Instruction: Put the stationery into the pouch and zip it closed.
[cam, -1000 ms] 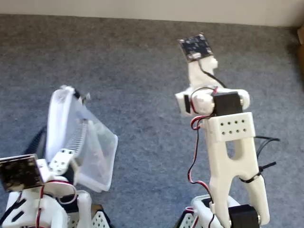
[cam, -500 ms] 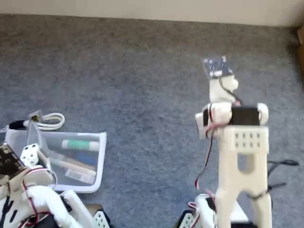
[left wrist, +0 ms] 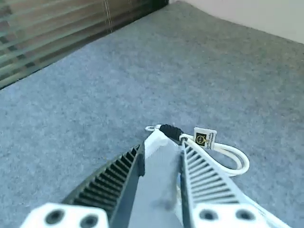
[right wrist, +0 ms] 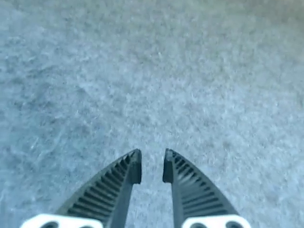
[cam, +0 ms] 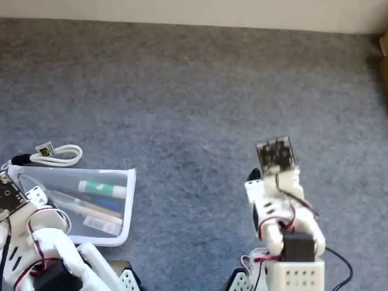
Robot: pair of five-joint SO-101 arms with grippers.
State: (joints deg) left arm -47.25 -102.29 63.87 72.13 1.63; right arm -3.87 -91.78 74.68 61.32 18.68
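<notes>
The clear pouch with white edging lies flat on the carpet at the lower left. Inside it are a green-and-white marker and several pens. Its black zipper pull sits at the far-left corner, with a white cord loop and a tag trailing from it. My left gripper is open just over that corner, and the pouch shows between its fingers. My right gripper hangs over bare carpet, its fingers a narrow gap apart with nothing between them.
The right arm is folded back at the lower right, far from the pouch. Grey carpet covers the whole work area. A pale wall edge runs along the far side.
The pouch, held up and tilted a second ago, has come down and now lies flat. The right arm has pulled back from the middle of the carpet to its base.
</notes>
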